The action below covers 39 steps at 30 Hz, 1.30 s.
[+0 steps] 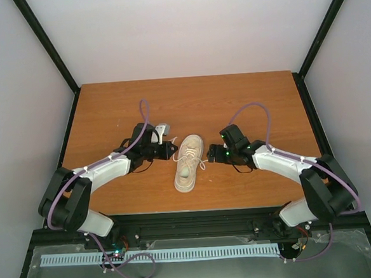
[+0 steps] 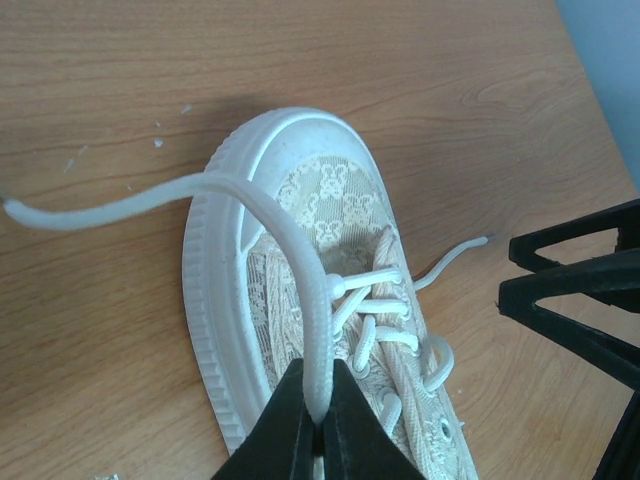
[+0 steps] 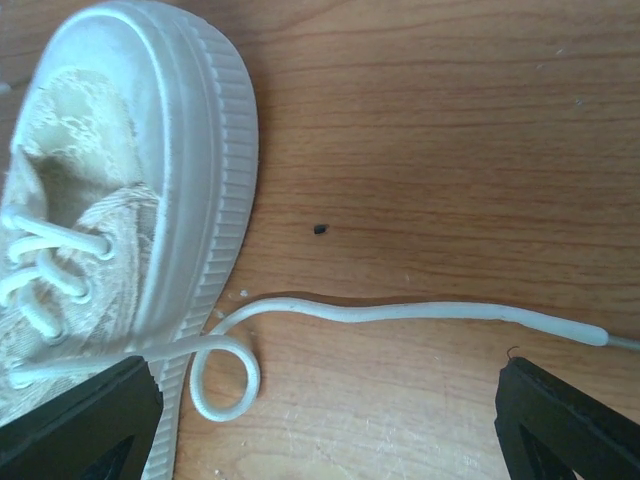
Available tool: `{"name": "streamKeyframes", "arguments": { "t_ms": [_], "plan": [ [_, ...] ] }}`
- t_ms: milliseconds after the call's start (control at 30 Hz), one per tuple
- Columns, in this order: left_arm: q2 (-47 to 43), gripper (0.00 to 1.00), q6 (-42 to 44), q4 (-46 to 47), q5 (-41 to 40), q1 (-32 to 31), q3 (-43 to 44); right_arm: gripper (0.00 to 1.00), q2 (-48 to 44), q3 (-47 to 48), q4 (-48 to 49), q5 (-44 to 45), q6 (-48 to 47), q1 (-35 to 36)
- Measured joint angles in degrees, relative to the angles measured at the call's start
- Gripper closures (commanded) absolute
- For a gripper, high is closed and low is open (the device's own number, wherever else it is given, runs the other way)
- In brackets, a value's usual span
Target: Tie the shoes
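Observation:
A cream low-top sneaker lies mid-table on its sole, toe pointing away from the arms. My left gripper is at its left side. In the left wrist view the left gripper is shut on the left lace, which arcs up over the toe of the sneaker to a free end at the left. My right gripper is at the sneaker's right side. In the right wrist view it is open and empty, straddling the right lace, which lies on the wood with a small loop beside the sole.
The wooden table is boxed in by black frame posts and pale walls at the back and sides. The right gripper's black fingers show at the right of the left wrist view. A small dark speck lies on the wood.

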Motion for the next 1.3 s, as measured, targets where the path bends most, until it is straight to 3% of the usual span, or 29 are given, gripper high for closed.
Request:
{"name": "streamKeyframes", "arguments": {
  "t_ms": [833,1300],
  "plan": [
    [0.04,0.99,-0.33,0.13,1.68,0.0,-1.49,0.08,9.94,3.21,1.53,1.36,4.02,-1.46],
    [-0.7,0.99,-0.55,0.02,1.86,0.0,-1.7,0.19,19.65,12.61,-0.04,9.03,-0.59,-1.11]
  ]
}}
